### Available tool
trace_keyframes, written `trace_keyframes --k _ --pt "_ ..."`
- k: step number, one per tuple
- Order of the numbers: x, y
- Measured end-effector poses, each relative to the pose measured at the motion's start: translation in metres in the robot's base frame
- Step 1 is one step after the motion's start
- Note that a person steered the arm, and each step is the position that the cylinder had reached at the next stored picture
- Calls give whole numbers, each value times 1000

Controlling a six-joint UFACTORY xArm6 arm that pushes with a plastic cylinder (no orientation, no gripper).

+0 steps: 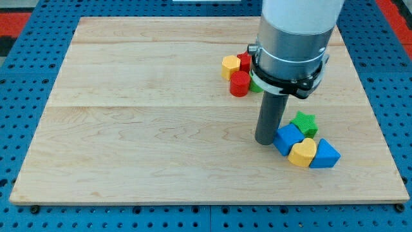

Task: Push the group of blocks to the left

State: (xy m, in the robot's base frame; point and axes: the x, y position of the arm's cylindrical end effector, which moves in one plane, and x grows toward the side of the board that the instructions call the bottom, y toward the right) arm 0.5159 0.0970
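- two yellow blocks: a yellow hexagon block (230, 66) and a yellow heart block (302, 153)
- two red blocks: a red cylinder (239, 84), a red block (244, 62)
- two blue blocks: a blue cube (288, 138), a blue wedge block (325, 154)
- two green blocks: a green star (303, 123), a green block (255, 86) mostly hidden by my arm

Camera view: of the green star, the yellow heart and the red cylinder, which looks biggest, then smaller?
1. Yellow heart
2. Red cylinder and green star look alike; the heart lies nearer the view's bottom, so nearness may flatter it.

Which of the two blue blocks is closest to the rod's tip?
The blue block beside my tip, left of the yellow heart; the other blue block lies on the heart's right.
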Motion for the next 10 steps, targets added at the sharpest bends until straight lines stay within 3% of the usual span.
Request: trace_keyframes --k 3,4,6,8,9,10 --pt "-103 33" --pt "-126 16" --pt "-115 -80" --pt "-108 -52" --pt "-50 -97" --pt "-73 -11"
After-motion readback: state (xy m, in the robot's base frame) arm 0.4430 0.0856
